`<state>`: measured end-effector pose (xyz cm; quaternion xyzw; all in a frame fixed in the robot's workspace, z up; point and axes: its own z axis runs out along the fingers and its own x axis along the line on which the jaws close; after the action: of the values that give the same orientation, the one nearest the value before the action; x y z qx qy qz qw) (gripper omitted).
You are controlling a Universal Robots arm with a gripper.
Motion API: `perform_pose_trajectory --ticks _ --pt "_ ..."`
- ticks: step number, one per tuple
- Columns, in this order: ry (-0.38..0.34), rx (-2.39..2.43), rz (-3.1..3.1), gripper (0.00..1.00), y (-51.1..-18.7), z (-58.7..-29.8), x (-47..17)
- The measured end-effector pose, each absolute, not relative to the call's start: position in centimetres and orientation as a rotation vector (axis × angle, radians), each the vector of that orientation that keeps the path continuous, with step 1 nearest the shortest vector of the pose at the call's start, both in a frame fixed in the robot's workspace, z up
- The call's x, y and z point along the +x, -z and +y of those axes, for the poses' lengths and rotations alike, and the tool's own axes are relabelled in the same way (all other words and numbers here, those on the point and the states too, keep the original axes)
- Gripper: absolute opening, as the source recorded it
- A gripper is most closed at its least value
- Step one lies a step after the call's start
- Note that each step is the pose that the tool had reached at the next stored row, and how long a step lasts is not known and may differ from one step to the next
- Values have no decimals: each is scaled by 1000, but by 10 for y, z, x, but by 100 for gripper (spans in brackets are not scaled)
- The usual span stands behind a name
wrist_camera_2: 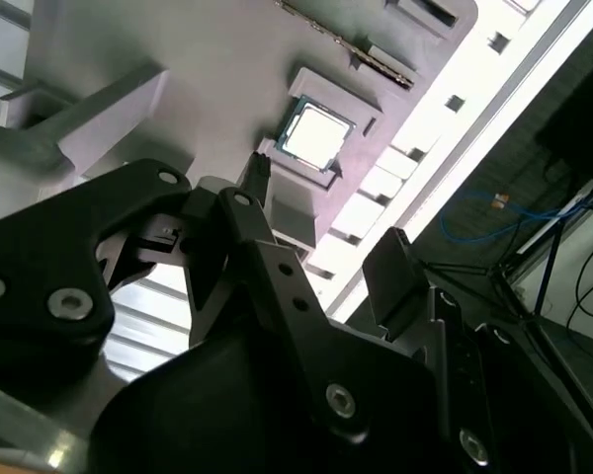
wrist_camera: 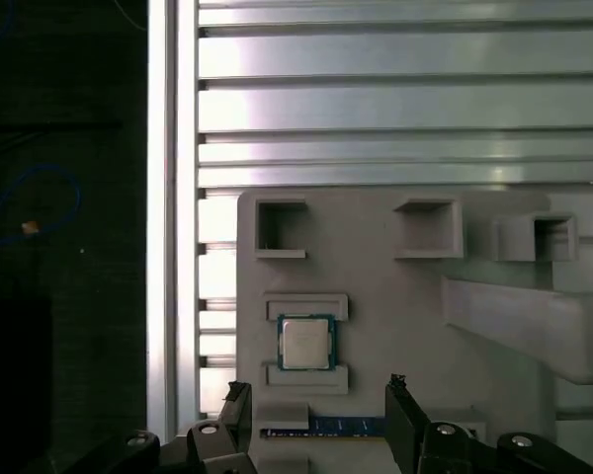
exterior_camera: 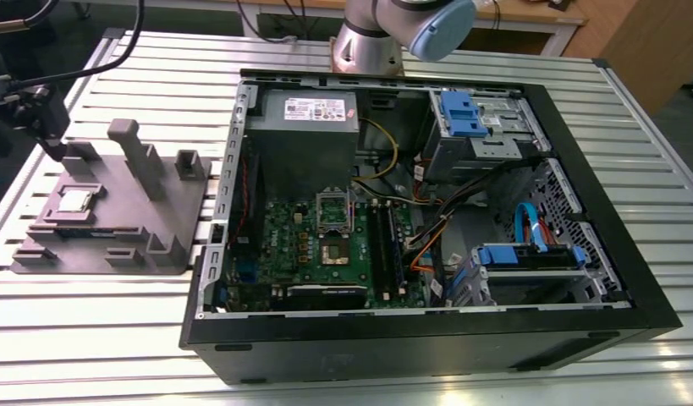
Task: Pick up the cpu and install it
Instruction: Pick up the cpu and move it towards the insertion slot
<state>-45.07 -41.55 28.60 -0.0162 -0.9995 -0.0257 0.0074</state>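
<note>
So here's where we're at: our fingers point(wrist_camera: 402, 425) are spread wide with nothing in them, hovering over the grey holder block point(wrist_camera: 395, 296). The cpu point(wrist_camera: 306, 343) lies flat in its little pocket on that block, just ahead of the fingertips and roughly lined up with the gap between them, not touching either one. The block sits on the slatted metal surface point(wrist_camera: 376, 99). The open PC case point(exterior_camera: 437, 338) with the green motherboard point(exterior_camera: 323, 245) is well apart from the fingers.
</note>
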Motion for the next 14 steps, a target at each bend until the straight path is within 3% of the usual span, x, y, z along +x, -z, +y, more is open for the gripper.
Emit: perform_pose_trajectory --ticks 14 --pt "81 -51 -3123 65 -270 -417 -451"
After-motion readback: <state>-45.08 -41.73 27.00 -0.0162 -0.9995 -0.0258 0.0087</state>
